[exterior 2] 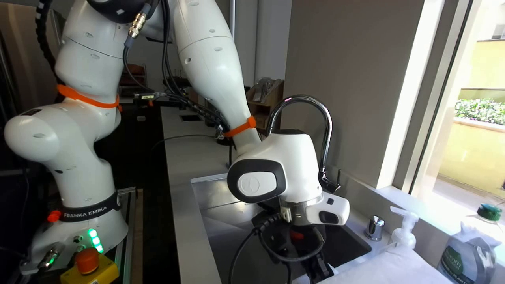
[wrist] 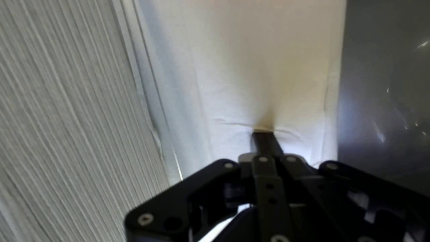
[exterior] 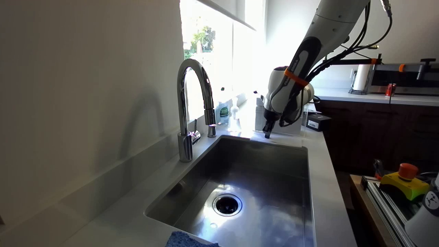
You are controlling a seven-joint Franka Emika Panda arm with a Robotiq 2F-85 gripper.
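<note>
The arm (exterior: 322, 29) slants down to the edge of the sink (exterior: 264, 161), its gripper (wrist: 263, 133) pointing downward, jaws closed together, tips against a creased white sheet (wrist: 258, 74) along that edge, though whether they pinch it I cannot tell.

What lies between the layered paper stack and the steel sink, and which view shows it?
In the wrist view, a white paper sheet, with the closed end effector at its crease, lies between the layered paper stack and the steel sink.

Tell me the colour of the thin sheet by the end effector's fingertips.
The sheet is white, looking slightly yellowish in places; it shows best in the wrist view.
</note>
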